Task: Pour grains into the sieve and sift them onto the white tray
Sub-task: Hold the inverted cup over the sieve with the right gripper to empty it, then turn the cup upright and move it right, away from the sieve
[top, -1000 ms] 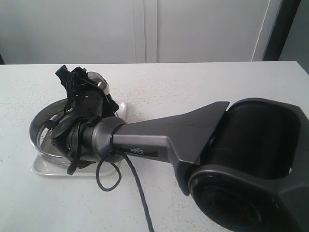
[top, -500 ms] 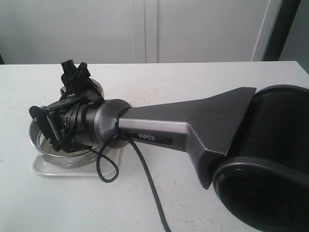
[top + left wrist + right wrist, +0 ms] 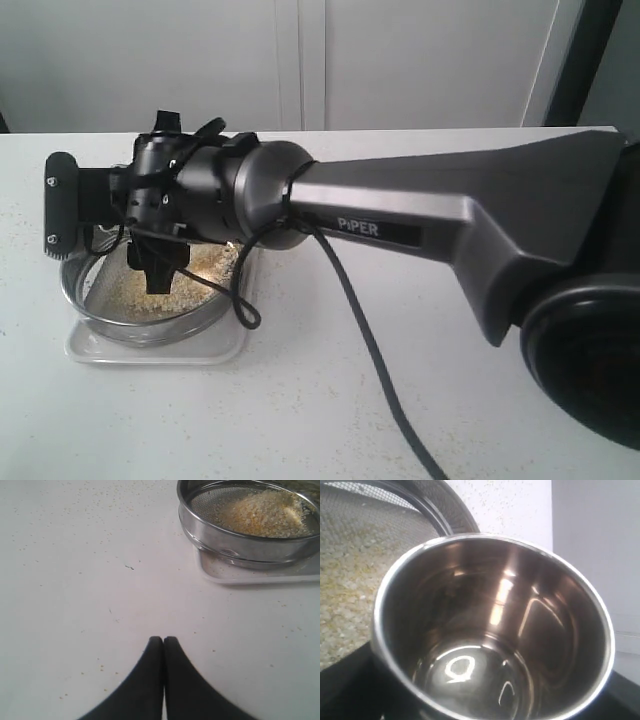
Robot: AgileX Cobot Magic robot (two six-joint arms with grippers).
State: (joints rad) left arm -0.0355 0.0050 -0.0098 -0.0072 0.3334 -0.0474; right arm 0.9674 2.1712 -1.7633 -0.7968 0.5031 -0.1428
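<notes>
Fingers of my left hand are pressed flat together with nothing between them, low over the white speckled table. At the left of the exterior view, the flat white rectangular tray lies on that table, and the wide round shiny steel sieve with its fine mesh base sits on it. A loose heap of golden-yellow and whitish grains lies on the mesh. Above the sieve, my right hand grips a small rounded steel cup, spread wide around its body. I see the cup's shiny inside empty, with grain-covered mesh just behind its rim. The grey arm runs off to the right, a black cable hanging beneath it.
</notes>
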